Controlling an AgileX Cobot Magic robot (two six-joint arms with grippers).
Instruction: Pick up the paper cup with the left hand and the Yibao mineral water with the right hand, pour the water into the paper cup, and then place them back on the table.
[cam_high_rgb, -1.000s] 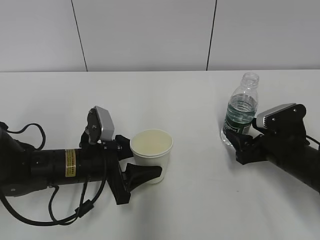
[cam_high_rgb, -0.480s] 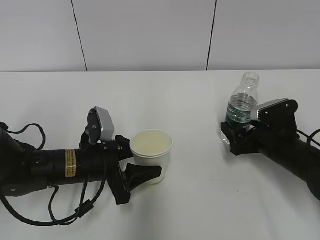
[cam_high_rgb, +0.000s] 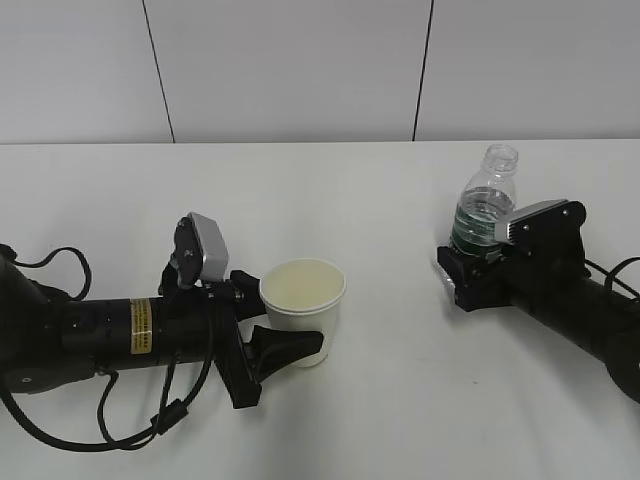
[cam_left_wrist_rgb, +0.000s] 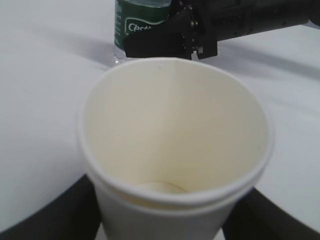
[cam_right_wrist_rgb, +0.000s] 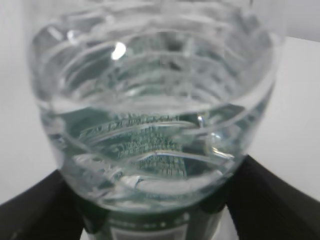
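The right tool (cam_high_rgb: 468, 272) has slid in around the Yibao mineral water (cam_high_rgb: 481, 225) and now hugs it on the worktop (cam_high_rgb: 380, 190), while the left tool (cam_high_rgb: 285, 330) sits closed around the paper cup (cam_high_rgb: 302, 308), so lifting seems next.

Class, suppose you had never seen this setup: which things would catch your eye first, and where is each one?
First, the paper cup standing at centre-left of the white table, with the left hand set around its lower part; in the wrist view it looks empty. Next, the capless Yibao mineral water at the right, its green label half hidden by the right hand set around it.
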